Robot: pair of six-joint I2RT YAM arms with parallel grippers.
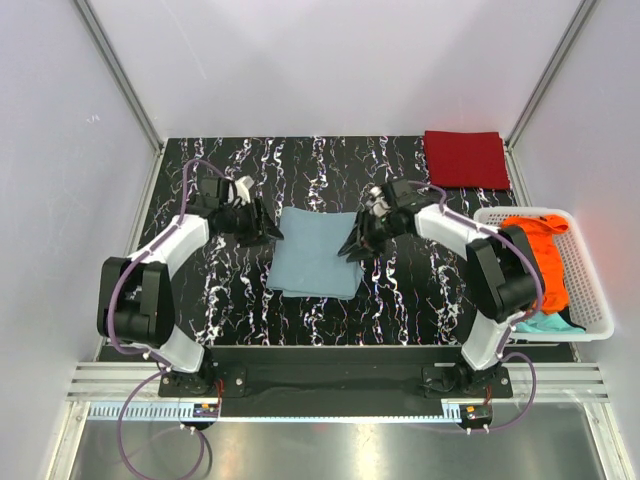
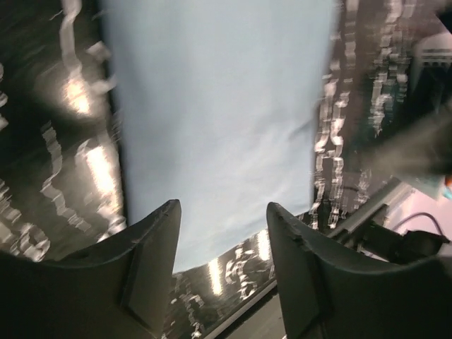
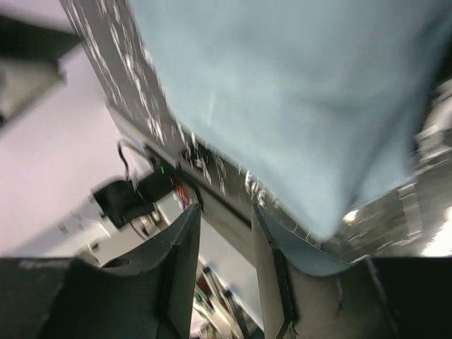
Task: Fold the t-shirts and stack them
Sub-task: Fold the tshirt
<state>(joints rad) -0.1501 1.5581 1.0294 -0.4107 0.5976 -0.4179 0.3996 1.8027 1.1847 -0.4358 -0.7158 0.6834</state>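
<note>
1. Your left gripper (image 2: 222, 212) sat at the left edge of the grey-blue shirt (image 1: 318, 252), toward its far corner. The jaws were well apart with nothing between them, and the wrist view showed only cloth and table past the fingers.
2. Your right gripper (image 3: 226, 212) sat at the right edge of the same shirt, about halfway along it. Its jaws were parted by a narrower gap than the left's, and there was nothing in that gap either.
3. I could not tell from any view whether either set of fingertips touched the cloth.
4. The grey-blue shirt lay folded into a flat rectangle in the middle of the black marbled table (image 1: 400, 300), between your two grippers. Its near edge showed stacked layers and it was turned slightly askew.
5. The dark red shirt (image 1: 466, 158) lay folded flat in the far right corner of the table, well apart from the grey-blue one.
6. The orange shirt (image 1: 550, 245) was bunched and unfolded inside the white basket (image 1: 592, 285) at the right side of the table. Your right arm partly hid it.
7. The teal shirt (image 1: 545, 323) was in the same basket at its near end, below the orange one, with only a small patch showing.
8. Both wrist views were blurred.
</note>
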